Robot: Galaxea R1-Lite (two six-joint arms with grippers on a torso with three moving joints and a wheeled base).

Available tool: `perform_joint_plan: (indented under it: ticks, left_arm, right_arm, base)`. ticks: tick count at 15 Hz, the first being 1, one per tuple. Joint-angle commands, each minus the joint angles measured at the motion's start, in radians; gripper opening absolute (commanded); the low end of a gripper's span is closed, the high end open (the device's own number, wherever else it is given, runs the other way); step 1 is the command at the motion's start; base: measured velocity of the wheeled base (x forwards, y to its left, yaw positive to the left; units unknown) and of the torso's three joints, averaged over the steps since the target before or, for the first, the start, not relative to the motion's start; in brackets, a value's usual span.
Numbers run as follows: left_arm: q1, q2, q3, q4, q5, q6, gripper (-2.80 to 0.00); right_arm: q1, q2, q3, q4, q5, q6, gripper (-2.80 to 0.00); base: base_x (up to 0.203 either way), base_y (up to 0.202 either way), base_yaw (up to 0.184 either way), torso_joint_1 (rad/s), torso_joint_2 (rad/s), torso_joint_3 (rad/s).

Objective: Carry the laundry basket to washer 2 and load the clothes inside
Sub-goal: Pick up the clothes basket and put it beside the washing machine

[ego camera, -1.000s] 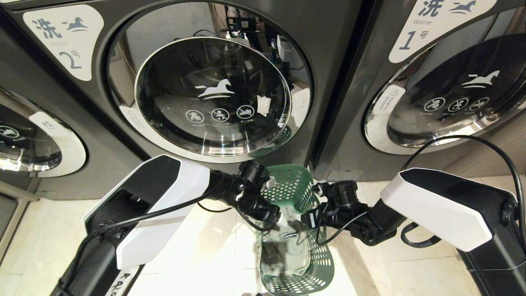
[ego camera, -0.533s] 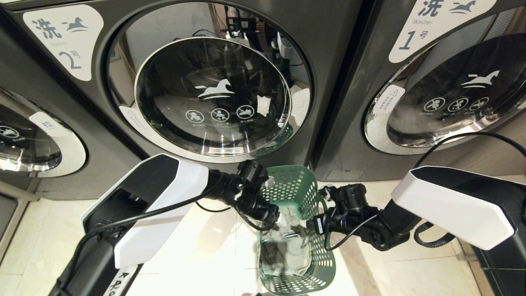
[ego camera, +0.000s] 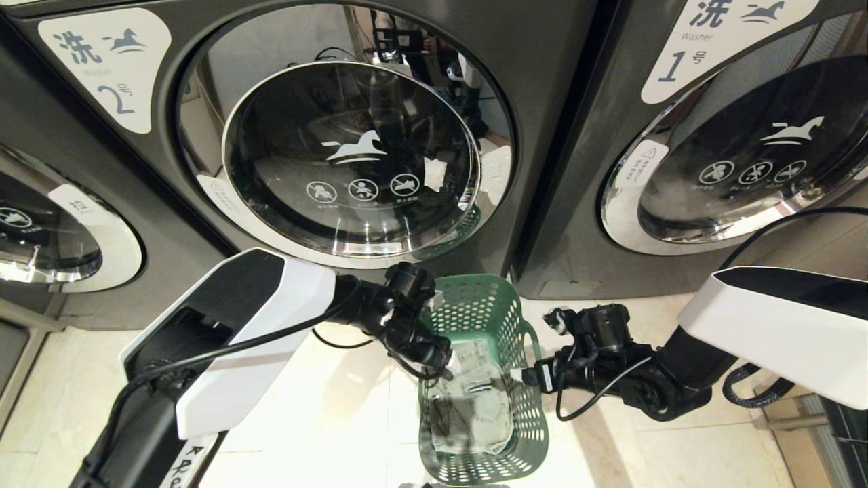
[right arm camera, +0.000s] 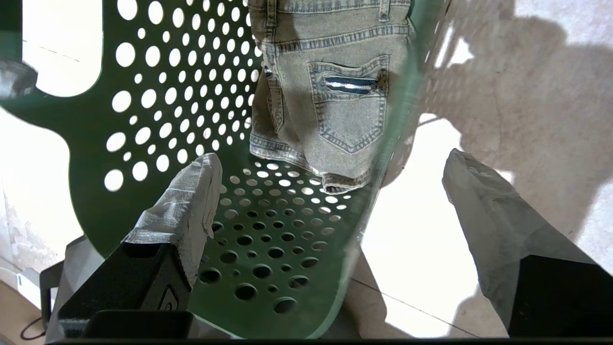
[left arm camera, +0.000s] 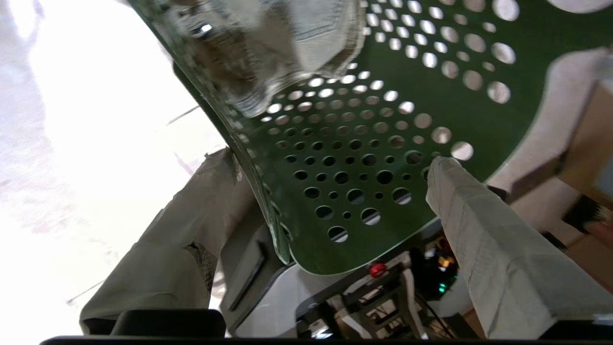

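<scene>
Small dark green perforated plastic laundry basket (ego camera: 485, 379) is set on the pale tiled floor (ego camera: 325, 413) just below dark grey front-load washer 2 (ego camera: 352, 156), whose round chrome-rimmed door is seen closed. Folded light-wash denim clothes (ego camera: 471, 407) are seen lying inside the basket. Left gripper (left arm camera: 335, 191) and right gripper (right arm camera: 330, 191) are each spread wide, straddling opposite basket walls, nothing clamped.

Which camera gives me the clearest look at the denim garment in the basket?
The right wrist view: the folded denim garment fills its upper middle, pocket and seams plain, lying in the green laundry basket. The head view shows it whole but small. The left wrist view catches only its lower part, at the top of the picture.
</scene>
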Motion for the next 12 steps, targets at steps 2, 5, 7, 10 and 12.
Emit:
perform_joint_plan:
  ticks: [2,5,7,10,12]
  left_arm:
    - [0.006,-0.003,0.027,0.002,0.085,0.0,0.0]
    - [0.002,0.005,0.029,0.003,0.177,-0.003,0.0]
    - [0.001,0.002,0.03,0.011,0.223,-0.003,0.0]
    - [0.01,-0.034,0.043,0.045,0.263,-0.012,0.0]
    - [0.015,-0.058,0.057,0.038,0.254,-0.043,0.0]
  right_arm:
    - [-0.006,-0.02,0.032,-0.033,0.003,-0.002,0.0]
    - [-0.004,-0.028,0.057,-0.04,0.003,-0.002,0.0]
    - [-0.004,-0.044,0.079,-0.04,0.003,-0.002,0.0]
    - [-0.004,-0.088,0.12,-0.04,0.007,0.006,0.0]
    - [-0.003,-0.107,0.139,-0.04,0.007,0.008,0.0]
  base:
    - [0.0,0.0,0.0,0.0,0.0,0.0]
    - [0.0,0.0,0.0,0.0,0.0,0.0]
    - [0.0,0.0,0.0,0.0,0.0,0.0]
    - [0.0,0.0,0.0,0.0,0.0,0.0]
    - [0.0,0.0,0.0,0.0,0.0,0.0]
